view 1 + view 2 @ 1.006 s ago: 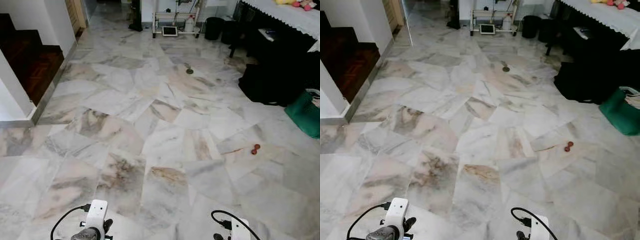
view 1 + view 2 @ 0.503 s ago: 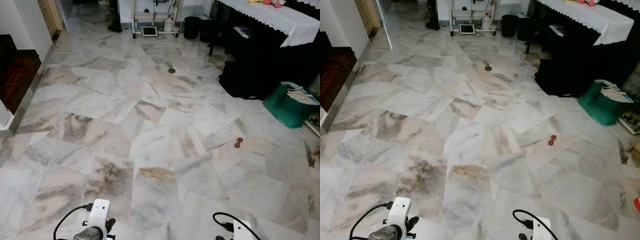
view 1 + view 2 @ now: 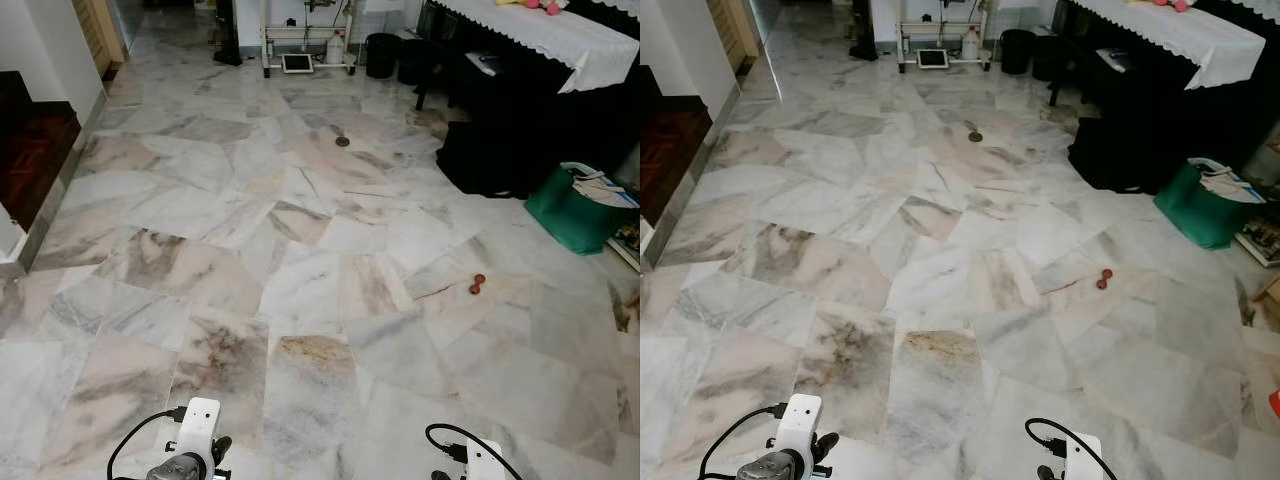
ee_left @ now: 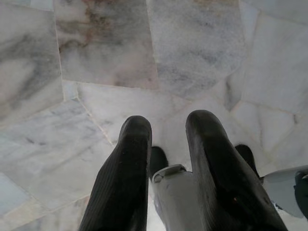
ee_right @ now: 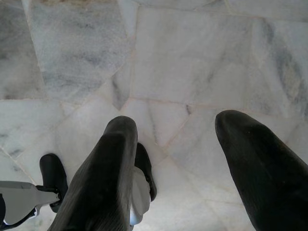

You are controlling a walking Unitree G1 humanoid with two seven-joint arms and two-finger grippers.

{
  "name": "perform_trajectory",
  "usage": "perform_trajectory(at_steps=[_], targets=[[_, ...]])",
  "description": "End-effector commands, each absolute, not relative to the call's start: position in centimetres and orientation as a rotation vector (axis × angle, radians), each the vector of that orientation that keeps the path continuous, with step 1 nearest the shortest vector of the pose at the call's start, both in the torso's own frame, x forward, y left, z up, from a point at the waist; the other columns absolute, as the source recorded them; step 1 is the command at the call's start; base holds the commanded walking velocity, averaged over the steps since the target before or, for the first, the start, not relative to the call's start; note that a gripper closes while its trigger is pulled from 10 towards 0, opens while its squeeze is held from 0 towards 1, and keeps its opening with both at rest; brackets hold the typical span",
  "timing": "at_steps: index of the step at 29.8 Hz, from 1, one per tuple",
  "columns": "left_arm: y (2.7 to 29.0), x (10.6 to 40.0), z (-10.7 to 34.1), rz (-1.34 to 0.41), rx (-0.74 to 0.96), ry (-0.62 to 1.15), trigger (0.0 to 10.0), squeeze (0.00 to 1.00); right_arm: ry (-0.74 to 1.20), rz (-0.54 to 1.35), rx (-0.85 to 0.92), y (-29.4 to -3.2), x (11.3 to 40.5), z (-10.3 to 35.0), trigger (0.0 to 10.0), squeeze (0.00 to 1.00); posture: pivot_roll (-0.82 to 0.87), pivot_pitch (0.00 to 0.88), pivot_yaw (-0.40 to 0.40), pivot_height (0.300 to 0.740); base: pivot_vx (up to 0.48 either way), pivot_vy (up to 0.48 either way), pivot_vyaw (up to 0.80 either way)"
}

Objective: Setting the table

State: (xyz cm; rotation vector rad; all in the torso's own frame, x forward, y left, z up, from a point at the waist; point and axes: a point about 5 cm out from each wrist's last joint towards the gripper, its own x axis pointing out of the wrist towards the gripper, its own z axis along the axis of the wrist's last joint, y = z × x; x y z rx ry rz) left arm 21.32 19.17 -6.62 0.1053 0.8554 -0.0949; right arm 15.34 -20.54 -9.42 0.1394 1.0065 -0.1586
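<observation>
While both arms hang low, the scene reads as follows.

Floor: marble floor (image 3: 300, 230) of grey, white and pink slabs fills the room ahead.

Left hand: left hand (image 4: 166, 144) points down at the floor; its 2 black fingers (image 4: 127, 173) stand a narrow gap apart, holding nothing.

Right hand: right hand (image 5: 178, 154) also points at the floor; its 2 fingers (image 5: 110, 168) are spread wide, holding nothing.

Wrist views versus eye views: the wrist views show the fingers and the robot's feet below; the eye views show the white wrist housings and black cables at the bottom edge.

Worktop: 1 worktop (image 3: 560, 35) with a white lace-edged cloth stands far right, well apart from both hands; soft toys lie on its far end.

Count: 1 green bag (image 3: 572, 212) beside the worktop, 1 black bag (image 3: 485, 160), 1 small red object (image 3: 476, 285) of 2 round lobes on the floor, 1 floor drain (image 3: 343, 141), 2 black bins (image 3: 382, 52), 1 white rack (image 3: 305, 40) at the back.

Stairs: dark wooden stairs (image 3: 30, 140) at far left.

Writing: none legible.
</observation>
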Motion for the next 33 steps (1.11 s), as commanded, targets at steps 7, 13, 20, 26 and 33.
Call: perform_trajectory(at_steps=[7, 13, 20, 26, 33], targets=[[19.13, 21.33, -6.62, -0.093, 0.110, 0.852, 10.0, 0.00, 1.017, -0.157, 0.126, -20.78, 15.19, -9.45, 10.0, 0.00, 0.08, 0.000, -0.061, 0.740, 0.000, -0.114, -0.65], [18.96, 21.46, -6.53, -0.109, 0.110, 0.839, 10.0, 0.00, 1.016, -0.152, 0.126, -20.73, 15.23, -9.44, 10.0, 0.00, 0.08, 0.000, -0.059, 0.740, 0.000, 0.000, -0.65], [18.93, 21.71, -6.38, -0.102, 0.116, 0.827, 10.0, 0.00, 1.015, -0.149, 0.125, -20.73, 15.26, -9.43, 10.0, 0.00, 0.08, 0.000, -0.061, 0.740, 0.000, -0.226, -0.65], [18.90, 21.78, -6.33, -0.112, 0.133, 0.824, 10.0, 0.00, 1.014, -0.148, 0.126, -20.74, 15.27, -9.42, 10.0, 0.00, 0.08, 0.000, -0.061, 0.740, 0.000, 0.000, -0.66], [18.92, 21.80, -6.31, -0.111, 0.138, 0.821, 10.0, 0.00, 1.014, -0.147, 0.125, -20.74, 15.27, -9.42, 10.0, 0.00, 0.08, 0.000, -0.061, 0.740, 0.000, 0.000, -0.66]])
